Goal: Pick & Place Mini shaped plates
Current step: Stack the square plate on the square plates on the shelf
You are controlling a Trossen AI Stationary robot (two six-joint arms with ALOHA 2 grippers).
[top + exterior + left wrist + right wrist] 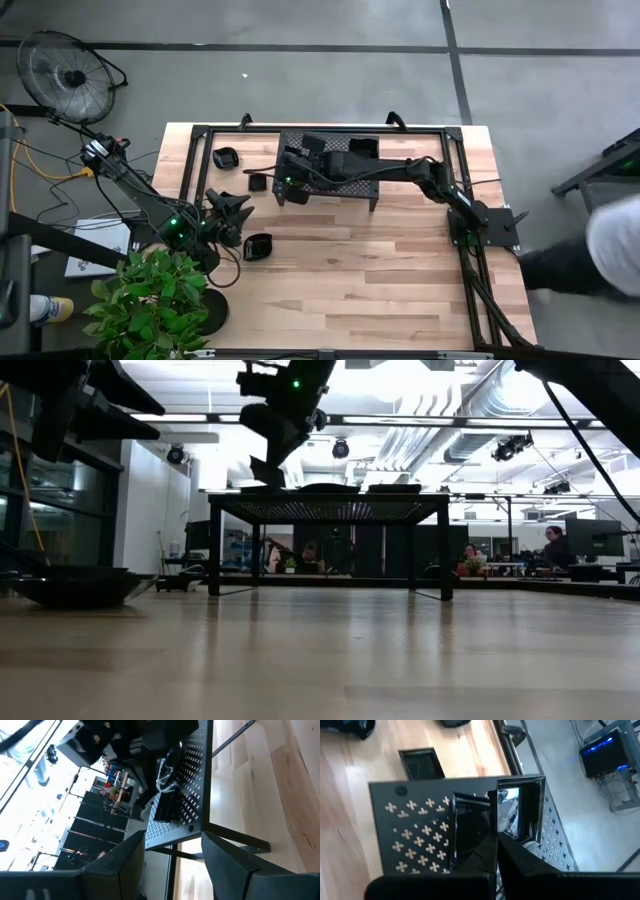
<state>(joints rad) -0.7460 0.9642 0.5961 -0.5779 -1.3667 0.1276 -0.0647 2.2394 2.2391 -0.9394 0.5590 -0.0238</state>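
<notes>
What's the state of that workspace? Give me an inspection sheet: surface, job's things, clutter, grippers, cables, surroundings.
Surface: wooden table, light planks, no spills seen.
Job's things: mini plates, three on the table, at least two on the mesh rack.
Clutter: potted plant at the corner by the left arm.
Grippers: left gripper jaws open, empty, facing the rack; right gripper jaws shut, over the rack.
Cables: yellow cable on the floor left of the table.
Surroundings: fan on the floor; a person right of the table.
</notes>
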